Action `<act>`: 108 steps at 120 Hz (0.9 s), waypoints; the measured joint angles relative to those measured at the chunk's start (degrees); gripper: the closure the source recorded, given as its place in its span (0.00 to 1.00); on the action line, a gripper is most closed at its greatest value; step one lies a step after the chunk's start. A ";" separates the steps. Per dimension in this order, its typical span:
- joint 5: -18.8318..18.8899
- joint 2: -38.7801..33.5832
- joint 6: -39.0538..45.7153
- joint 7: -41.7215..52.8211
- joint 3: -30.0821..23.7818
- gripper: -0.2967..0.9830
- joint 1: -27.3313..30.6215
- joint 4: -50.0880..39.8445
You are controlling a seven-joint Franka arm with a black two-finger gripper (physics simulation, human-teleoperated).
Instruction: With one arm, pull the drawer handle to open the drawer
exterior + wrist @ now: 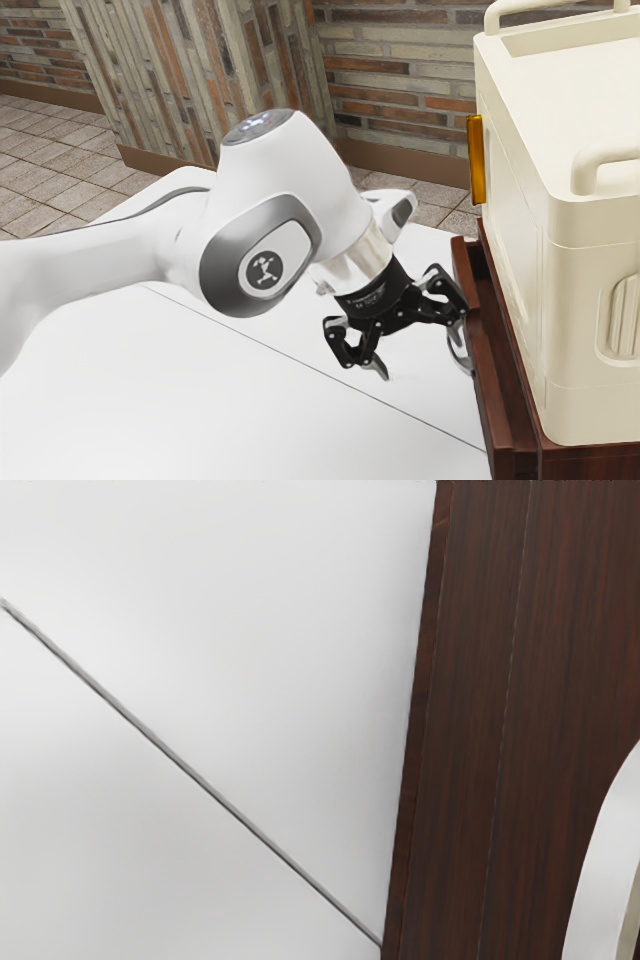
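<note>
My gripper [418, 358] stands open beside the dark wooden drawer unit [490, 385], its two fingers spread wide. A silvery curved handle [458, 351] is on the unit's near face, close to the finger nearer the wood; whether they touch, I cannot tell. That finger partly covers the handle. In the wrist view, reddish-brown wood [465, 720] runs along the white tabletop, with a pale curved piece [597, 890] over it, which looks like the handle. How far the drawer stands out is unclear.
A large cream box [570, 330] with rounded rails on top sits on the wooden unit, an orange-yellow piece [476, 160] at its side. White tabletop [230, 400] extends under the arm, crossed by a thin dark seam. Stone-clad walls and floor tiles lie behind.
</note>
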 joint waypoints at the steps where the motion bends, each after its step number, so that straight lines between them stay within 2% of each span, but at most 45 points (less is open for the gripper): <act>1: 0.00 -0.05 -0.04 0.07 0.06 0.23 0.03 -0.06; 49: 0.43 -2.33 -1.86 4.63 2.40 0.23 0.77 -2.61; 108: 1.32 -9.33 -1.83 9.81 3.19 0.23 2.29 -9.81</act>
